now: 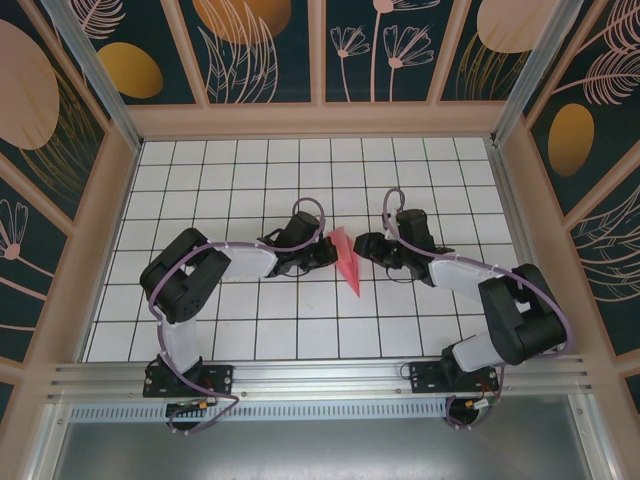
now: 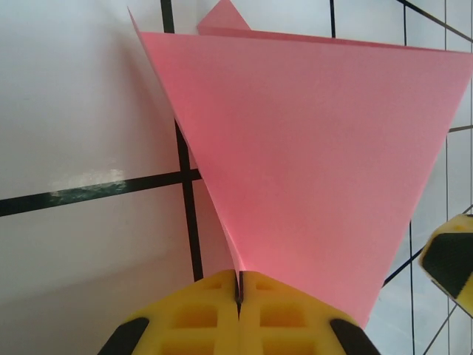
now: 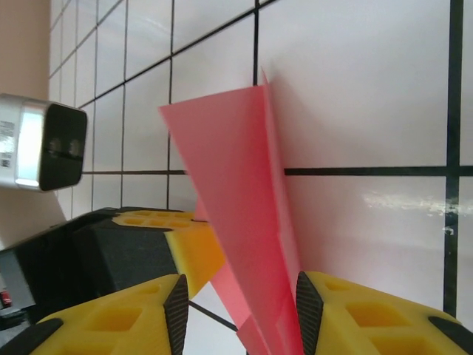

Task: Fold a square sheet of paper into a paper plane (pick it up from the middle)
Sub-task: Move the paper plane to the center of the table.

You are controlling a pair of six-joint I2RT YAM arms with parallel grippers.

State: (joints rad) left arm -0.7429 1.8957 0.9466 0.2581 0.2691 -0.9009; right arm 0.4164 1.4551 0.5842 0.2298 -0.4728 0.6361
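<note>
The square sheet of paper, folded into a slim pink-red paper plane (image 1: 346,259), stands on edge above the white tiles between the two grippers. My left gripper (image 1: 328,251) is shut on one edge of it. In the left wrist view the paper (image 2: 310,148) fans out as a wide triangle from the closed yellow jaws of the left gripper (image 2: 239,287). My right gripper (image 1: 362,246) faces it from the other side. In the right wrist view the folded paper (image 3: 236,192) runs down between the right gripper's (image 3: 242,307) spread pads, close against the right pad (image 3: 308,305), with a gap on its left.
The white tiled floor (image 1: 250,180) is ringed by wooden walls. The left gripper's yellow finger (image 3: 194,248) and a grey-white camera block (image 3: 41,142) sit just beyond the paper in the right wrist view. A right finger tip (image 2: 451,260) shows in the left wrist view.
</note>
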